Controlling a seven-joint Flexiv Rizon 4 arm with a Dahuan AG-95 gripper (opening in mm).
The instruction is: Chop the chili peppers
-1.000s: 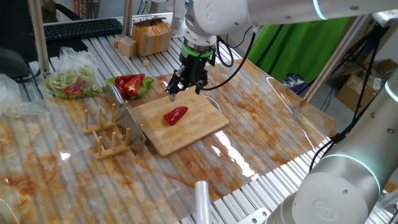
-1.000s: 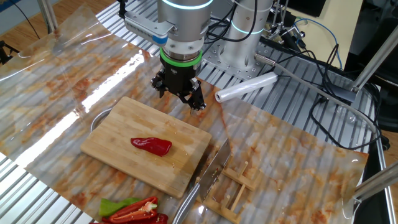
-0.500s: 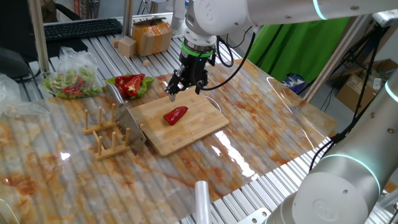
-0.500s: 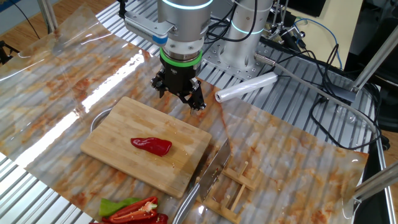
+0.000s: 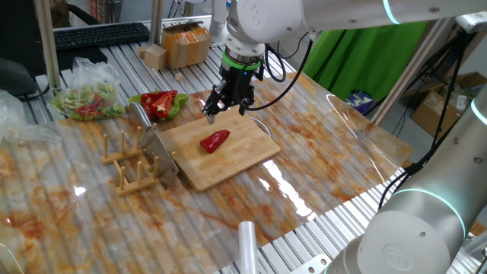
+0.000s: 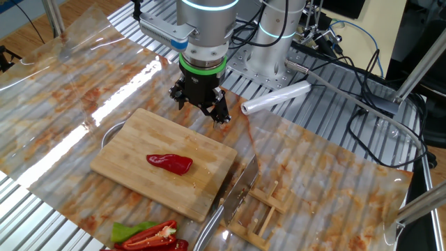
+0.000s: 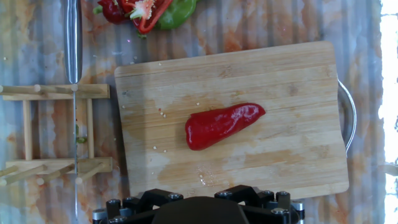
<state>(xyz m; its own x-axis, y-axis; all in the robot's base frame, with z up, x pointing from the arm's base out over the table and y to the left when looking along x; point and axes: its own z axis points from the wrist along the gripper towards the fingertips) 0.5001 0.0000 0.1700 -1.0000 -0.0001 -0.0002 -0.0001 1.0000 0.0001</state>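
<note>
One glossy red piece of chili pepper (image 5: pixel 214 141) lies on its side in the middle of the wooden cutting board (image 5: pixel 247 156). It also shows in the other fixed view (image 6: pixel 169 163) and in the hand view (image 7: pixel 221 124). My gripper (image 5: pixel 227 109) hovers above the board's far edge, well clear of the pepper, with its fingers spread and nothing between them; it shows in the other fixed view too (image 6: pixel 201 108). The hand view shows only the gripper's black base, not the fingertips. A knife (image 5: pixel 154 144) stands blade-down in a wooden rack (image 5: pixel 125 164) beside the board.
Cut red and green pepper pieces (image 5: pixel 158 103) lie beyond the board's corner, and a bag of pepper scraps (image 5: pixel 87 99) sits further left. A roll of plastic film (image 6: pixel 275 97) lies near the arm's base. A clear stained plastic sheet covers the table.
</note>
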